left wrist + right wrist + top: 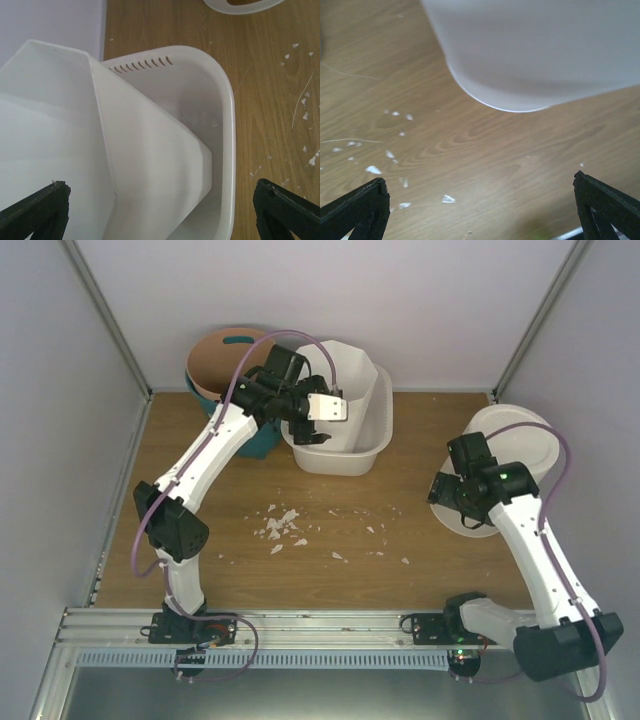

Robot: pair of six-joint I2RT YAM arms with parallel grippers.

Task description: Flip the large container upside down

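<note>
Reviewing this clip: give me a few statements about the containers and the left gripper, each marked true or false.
1. The large container stands open side up. True.
2. The octagonal bin lies on the bare table. False: it leans inside the large container.
3. The left gripper is shut on the large container's rim. False: it is open and holds nothing.
4. White scraps litter the table. True.
</note>
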